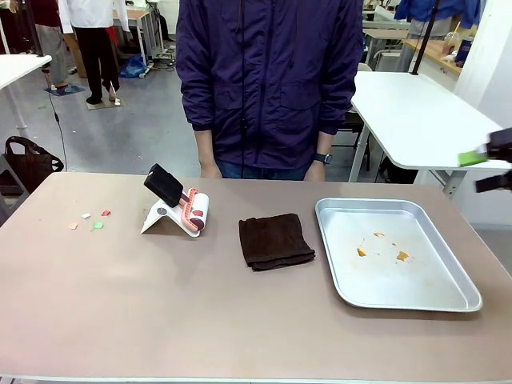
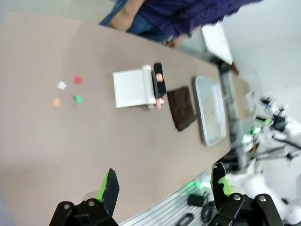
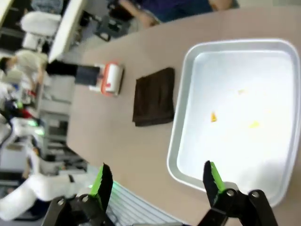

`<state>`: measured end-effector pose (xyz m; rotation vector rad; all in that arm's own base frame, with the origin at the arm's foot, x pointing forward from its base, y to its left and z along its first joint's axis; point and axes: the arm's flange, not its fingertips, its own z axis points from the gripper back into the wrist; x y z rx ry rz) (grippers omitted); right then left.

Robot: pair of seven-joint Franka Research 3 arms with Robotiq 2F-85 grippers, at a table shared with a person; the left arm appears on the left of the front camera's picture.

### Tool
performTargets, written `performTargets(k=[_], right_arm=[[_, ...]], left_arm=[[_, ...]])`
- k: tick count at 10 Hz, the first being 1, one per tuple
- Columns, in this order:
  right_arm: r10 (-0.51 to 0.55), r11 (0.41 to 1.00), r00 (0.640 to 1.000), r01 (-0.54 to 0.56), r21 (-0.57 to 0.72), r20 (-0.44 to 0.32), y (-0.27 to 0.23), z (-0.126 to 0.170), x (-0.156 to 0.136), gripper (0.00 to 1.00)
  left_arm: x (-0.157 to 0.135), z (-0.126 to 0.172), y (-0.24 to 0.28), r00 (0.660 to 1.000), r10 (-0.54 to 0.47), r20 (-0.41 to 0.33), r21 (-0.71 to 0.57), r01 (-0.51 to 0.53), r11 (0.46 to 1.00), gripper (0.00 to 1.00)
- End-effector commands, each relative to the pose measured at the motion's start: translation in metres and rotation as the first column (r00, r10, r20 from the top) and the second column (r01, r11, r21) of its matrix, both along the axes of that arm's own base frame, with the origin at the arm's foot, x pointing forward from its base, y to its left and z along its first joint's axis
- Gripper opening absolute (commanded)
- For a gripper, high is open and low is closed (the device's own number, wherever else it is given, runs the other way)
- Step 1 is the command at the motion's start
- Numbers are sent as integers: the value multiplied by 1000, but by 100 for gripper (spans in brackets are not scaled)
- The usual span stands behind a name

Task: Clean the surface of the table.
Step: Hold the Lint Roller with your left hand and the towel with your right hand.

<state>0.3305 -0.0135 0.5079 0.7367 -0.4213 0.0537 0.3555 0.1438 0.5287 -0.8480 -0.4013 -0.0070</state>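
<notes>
The table (image 1: 240, 320): taupe top, spanning the front view under every item listed, with a person (image 1: 268, 80) standing at its far edge. Step in hand, as judged: choosing and picking up a wiping tool, since nothing is gripped yet. To do it well, the nearer arm should come straight down over the brown cloth (image 1: 276, 242), straddle a raised fold rather than the flat middle, close firmly, and then drag it low and level so the loose scraps are pushed along rather than scattered. Left gripper (image 2: 164, 181): jaws spread wide, empty, touching nothing, hanging high above the table's near edge, on the robot's left of the cloth. Right gripper (image 3: 157, 176): likewise spread wide and empty, held above the near edge on the robot's right of the cloth. Brown cloth: folded, lying flat near the middle of the table. Small white dustpan-like stand with a black and pink tool (image 1: 178, 208): just left of the cloth (exact kind of tool hard to tell). Coloured scraps (image 1: 92, 220): pink, green, orange and white, well to the left of the cloth, beyond the stand. Metal tray (image 1: 424, 280): just right of the cloth, not touching it, holding a few orange crumbs (image 1: 362, 252).
</notes>
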Motion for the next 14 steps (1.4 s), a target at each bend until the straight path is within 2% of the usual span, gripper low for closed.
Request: performTargets(k=[1,3,4,5,6,8,10,11,12,14], right_arm=[[114,981,993,-113,-155,-3,65,-18,14,100],[248,937,969,-236,-257,14,141,-33,34,100],[223,932,974,-206,-299,25,163,-43,39,100],[248,915,967,-218,-340,50,187,-55,45,100],[214,925,973,-174,-339,85,207,-64,48,100],[203,913,978,-171,-369,49,232,-85,49,100],[118,935,993,-119,-334,-22,231,-90,59,100],[-40,948,996,12,-318,-81,215,-81,66,100],[186,918,982,-169,-360,13,230,-99,50,100],[186,918,982,-169,-360,13,230,-99,50,100]], left_arm=[[27,-7,-51,996,-89,17,135,86,987,100],[45,-19,-110,990,-141,26,185,134,974,100],[48,-26,-125,990,-137,22,187,131,974,100],[52,-39,-142,992,-124,32,208,115,971,100],[58,-53,-154,993,-109,40,223,98,970,100],[70,-77,-177,994,-98,43,218,86,972,100],[73,-81,-180,996,-91,15,193,87,977,100],[68,-73,-173,987,-157,-23,210,158,965,100],[71,-85,-182,994,-108,12,224,102,969,100],[71,-85,-182,994,-108,12,224,102,969,100]])
